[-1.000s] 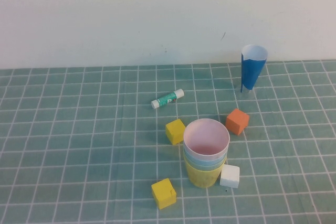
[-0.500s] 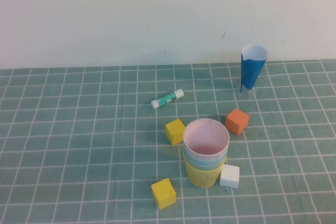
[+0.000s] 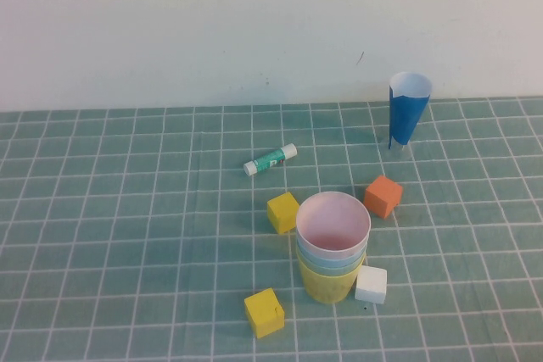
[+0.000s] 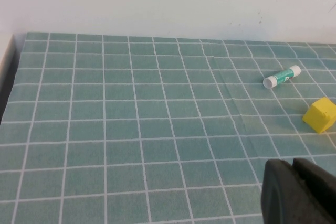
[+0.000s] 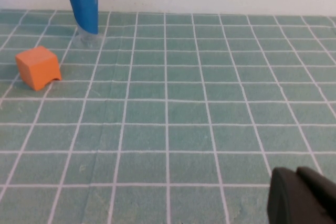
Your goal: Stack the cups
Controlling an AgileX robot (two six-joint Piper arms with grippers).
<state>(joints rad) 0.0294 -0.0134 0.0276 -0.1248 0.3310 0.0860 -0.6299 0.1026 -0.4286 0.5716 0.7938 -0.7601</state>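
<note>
As the high view looks down on the green gridded surface (image 3: pixel 119 235), the cups stand nested in one upright stack: the pink cup (image 3: pixel 333 224) is on top, the light blue cup (image 3: pixel 331 255) shows as a band under it, and the yellow cup (image 3: pixel 327 284) is at the bottom; a pale green cup I cannot make out there. A white cube (image 3: pixel 372 284) touches the stack on the robot's right, a yellow cube (image 3: pixel 283 212) is just beside it on the left, a second yellow cube (image 3: pixel 265 312) lies nearer to the robot, and an orange cube (image 3: pixel 383 196) sits near, farther back and to the right. A glue stick (image 3: pixel 271 159) lies on its side behind them, and a dark-blue paper cone (image 3: pixel 408 110) stands with its narrow end down close to the wall. No arm appears in this view. From the left wrist view, the left end effector (image 4: pixel 294 192) hangs above the bare surface with its fingers pressed together, holding nothing, well apart from the glue stick and the yellow cube. From the right wrist view, the right end effector (image 5: pixel 299 195) is also pressed together and empty, above the surface, well apart from the orange cube and the cone.
</note>
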